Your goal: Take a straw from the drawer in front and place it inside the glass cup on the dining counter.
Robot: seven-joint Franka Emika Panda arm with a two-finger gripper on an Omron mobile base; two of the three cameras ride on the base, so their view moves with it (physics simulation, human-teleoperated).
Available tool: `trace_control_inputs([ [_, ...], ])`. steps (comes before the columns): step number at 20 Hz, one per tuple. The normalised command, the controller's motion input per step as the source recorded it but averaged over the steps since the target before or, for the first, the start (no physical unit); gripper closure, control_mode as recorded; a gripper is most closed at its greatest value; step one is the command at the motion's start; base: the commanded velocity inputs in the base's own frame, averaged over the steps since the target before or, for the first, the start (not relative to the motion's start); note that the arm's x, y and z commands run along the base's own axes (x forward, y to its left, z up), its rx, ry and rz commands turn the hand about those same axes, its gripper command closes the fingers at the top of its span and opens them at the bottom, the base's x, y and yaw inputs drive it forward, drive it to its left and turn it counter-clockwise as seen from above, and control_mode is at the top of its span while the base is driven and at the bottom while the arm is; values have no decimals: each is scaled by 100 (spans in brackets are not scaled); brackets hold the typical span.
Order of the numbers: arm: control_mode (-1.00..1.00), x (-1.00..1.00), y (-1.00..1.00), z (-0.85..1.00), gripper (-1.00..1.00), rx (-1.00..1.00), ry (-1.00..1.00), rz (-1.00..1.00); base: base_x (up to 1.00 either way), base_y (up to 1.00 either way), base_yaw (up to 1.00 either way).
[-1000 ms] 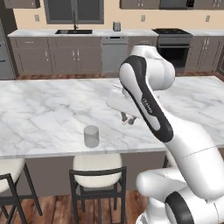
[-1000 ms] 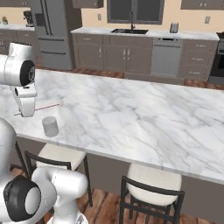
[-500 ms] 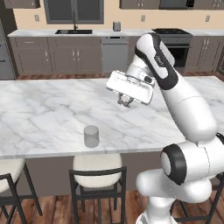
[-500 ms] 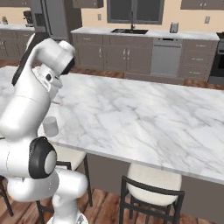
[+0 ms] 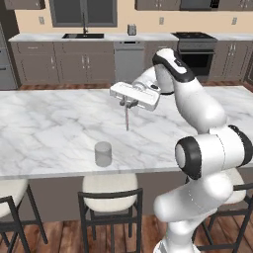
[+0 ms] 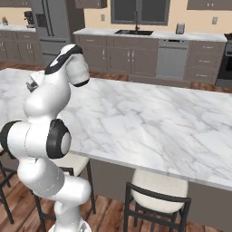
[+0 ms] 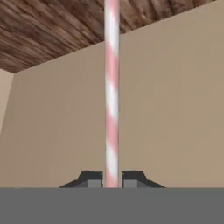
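A white robot arm reaches out over a large marble tabletop [image 5: 44,128], the dining counter; its pincer [image 5: 129,104] hangs above the stone, pinched shut on a thin pink-and-white striped straw [image 5: 127,118] that points straight down, its lower tip well above the marble. In the hand view the two dark fingertips [image 7: 91,178] press against the straw [image 7: 112,92] from either side; the straw runs up the middle and is cut off at the top edge. The glass cup [image 5: 103,153] stands upright near the front edge of the tabletop, forward and to the left of the straw and apart from it. The marble around the cup lies bare to the left, right and rear. Three stools [image 5: 110,193] tuck under the front edge. In the right base view the arm's own body hides the cup but not the pincer; the marble [image 6: 149,122] stretches bare to the right. No writing or label can be read anywhere.
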Motion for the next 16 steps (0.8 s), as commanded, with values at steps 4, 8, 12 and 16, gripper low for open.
trace_control_inputs([
  [4,-100,69,7,-6,100,11,17,0,0,0,0],
  [8,-100,64,0,-28,100,9,2,0,0,0,0],
  [12,-100,40,0,-39,100,6,0,0,0,0,0],
  [16,-100,35,0,-45,100,5,0,0,0,0,0],
])
